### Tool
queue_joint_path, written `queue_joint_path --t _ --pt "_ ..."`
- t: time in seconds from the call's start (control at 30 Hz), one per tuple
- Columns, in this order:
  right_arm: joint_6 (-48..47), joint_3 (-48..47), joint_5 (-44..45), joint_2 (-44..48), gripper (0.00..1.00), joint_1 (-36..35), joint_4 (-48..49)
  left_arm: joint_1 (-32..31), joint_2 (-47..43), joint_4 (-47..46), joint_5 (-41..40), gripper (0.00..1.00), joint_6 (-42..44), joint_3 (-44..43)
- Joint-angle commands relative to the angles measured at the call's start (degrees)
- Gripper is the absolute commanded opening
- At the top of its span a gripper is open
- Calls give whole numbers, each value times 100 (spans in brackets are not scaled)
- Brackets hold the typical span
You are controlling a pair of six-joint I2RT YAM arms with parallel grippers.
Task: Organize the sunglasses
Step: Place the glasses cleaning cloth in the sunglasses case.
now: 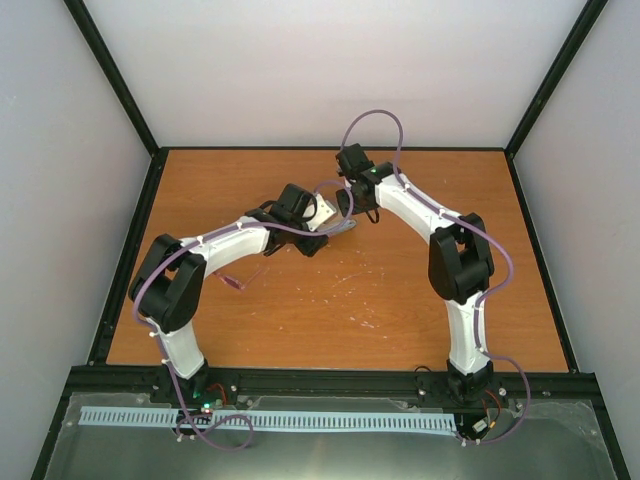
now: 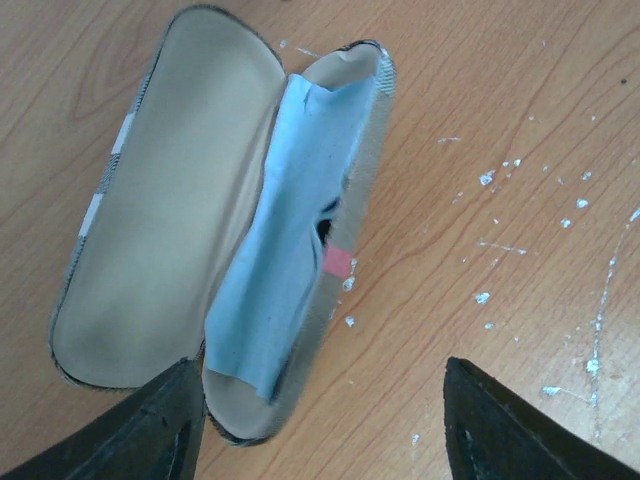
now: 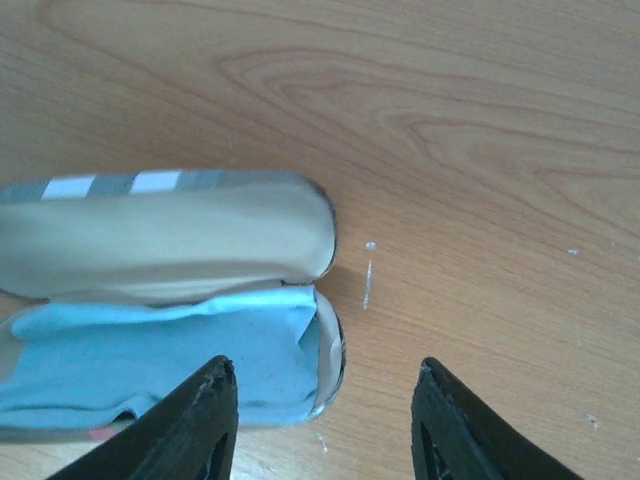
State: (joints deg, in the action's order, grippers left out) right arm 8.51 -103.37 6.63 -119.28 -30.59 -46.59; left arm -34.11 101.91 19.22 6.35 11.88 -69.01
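My left end effector (image 2: 320,440) is spread wide with nothing in it. It hangs over one end of the open glasses case (image 2: 160,220). I can't tell if a finger touches the case. A blue cloth (image 2: 285,240) lies in one half of it. My right end effector (image 3: 325,420) is spread wide too and holds nothing, just above the same case. The sunglasses (image 1: 233,282) lie on the wooden surface (image 1: 400,300) beside my left arm, apart from the case.

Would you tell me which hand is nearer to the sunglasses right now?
Left. The left hand is at the open case, up-right of the sunglasses lying by its arm; the right hand is farther, on the case's other side.
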Motion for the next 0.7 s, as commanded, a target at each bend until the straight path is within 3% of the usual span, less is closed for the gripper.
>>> queue_joint_path --t 0.0,0.1,0.3,0.57,0.67 --pt "99 71 -168 110 40 -50 74 63 -212 -152 -124 58 1 -225" --pt "146 75 -259 45 28 -52 67 298 -212 -176 -136 41 -20 -312" --pt "199 -93 -475 -204 15 -61 64 1061 -72 -27 15 32 101 -527" --pt "362 11 -720 -472 13 -188 25 2105 203 339 187 29 236 -773" --pt "516 185 -615 -335 17 -193 116 2531 344 602 291 35 314 -880"
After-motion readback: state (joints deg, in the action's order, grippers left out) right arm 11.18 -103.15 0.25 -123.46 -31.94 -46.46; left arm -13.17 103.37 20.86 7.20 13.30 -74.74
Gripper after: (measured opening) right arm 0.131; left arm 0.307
